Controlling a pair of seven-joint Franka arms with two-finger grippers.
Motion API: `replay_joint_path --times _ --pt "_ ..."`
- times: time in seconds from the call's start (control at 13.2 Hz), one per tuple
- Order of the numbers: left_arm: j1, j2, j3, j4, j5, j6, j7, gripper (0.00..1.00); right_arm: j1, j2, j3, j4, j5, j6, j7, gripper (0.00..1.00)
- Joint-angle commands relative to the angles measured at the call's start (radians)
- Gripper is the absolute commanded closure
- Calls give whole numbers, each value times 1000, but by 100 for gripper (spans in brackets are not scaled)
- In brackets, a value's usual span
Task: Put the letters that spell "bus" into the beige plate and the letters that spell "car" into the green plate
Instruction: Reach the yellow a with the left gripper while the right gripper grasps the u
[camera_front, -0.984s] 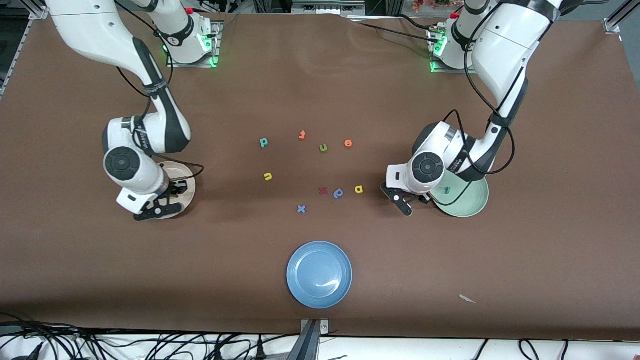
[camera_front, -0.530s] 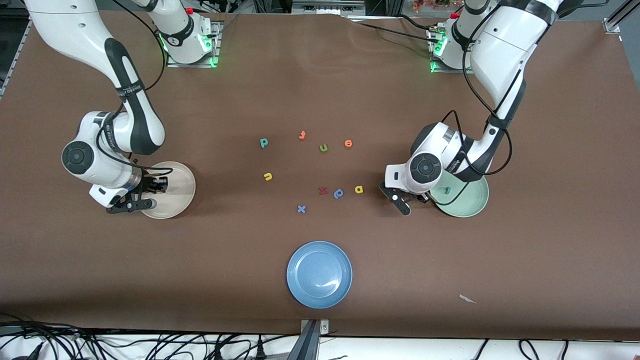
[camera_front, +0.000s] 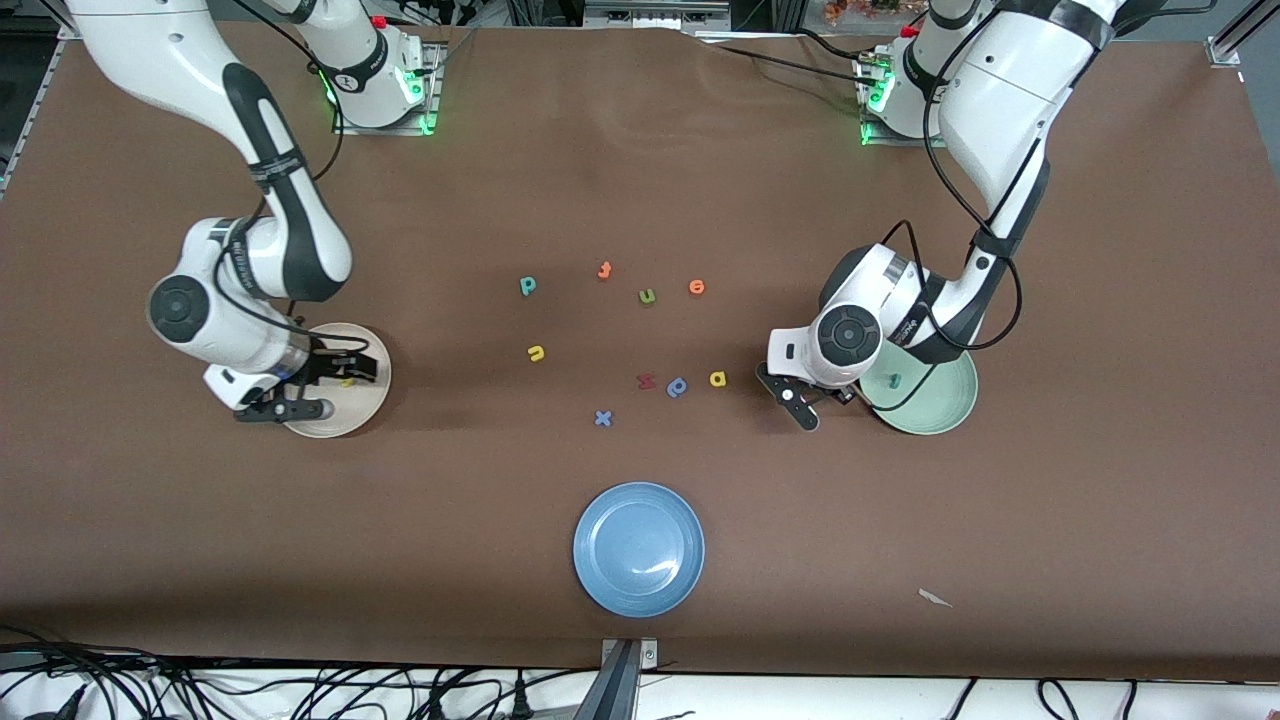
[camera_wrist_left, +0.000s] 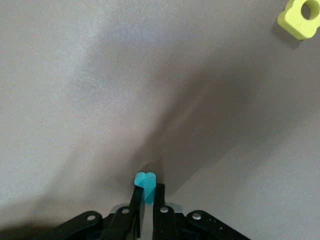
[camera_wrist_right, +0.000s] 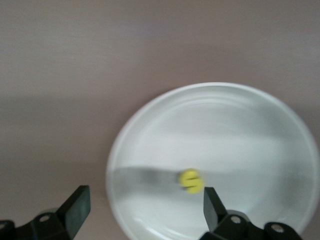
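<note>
Now the left gripper (camera_wrist_left: 146, 200) has its jaws clenched on a teal letter (camera_wrist_left: 145, 181) beside the green plate (camera_front: 940, 415). Over the beige plate (camera_front: 362, 412), the right gripper (camera_wrist_right: 145, 207) has released jaws, a yellow letter (camera_wrist_right: 190, 180) under them.

Two glossy white arms with black joint bands, looped black cables, green-lit bases and black jaws.

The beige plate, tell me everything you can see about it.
The beige plate is a round, plain cream dish with a low raised rim and a smooth, slightly glossy surface. It sits flat and upright on the brown table, toward the right arm's end. One small yellow piece shows inside it, too blurred to read its shape. The right claw hangs over it with jaws open; whether it touches the plate is not visible.
</note>
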Motion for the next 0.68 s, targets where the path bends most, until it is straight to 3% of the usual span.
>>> replay_joint_path --times 0.0,0.3,0.45,0.53,0.61 --pt "15 -56 1 2 28 -41 13 100 28 -11 59 12 14 5 185 0" --pt "134 -112 3 7 28 -120 93 100 160 15 63 40 11 29 426 0" --pt "222 -109 -2 5 28 -118 109 100 216 44 63 40 2 107 582 0" --pt "233 -104 -2 -7 27 -118 107 84 239 60 61 40 -2 133 641 0" --pt "239 -100 -2 -10 25 -118 107 21 261 72 61 40 -1 150 678 0"
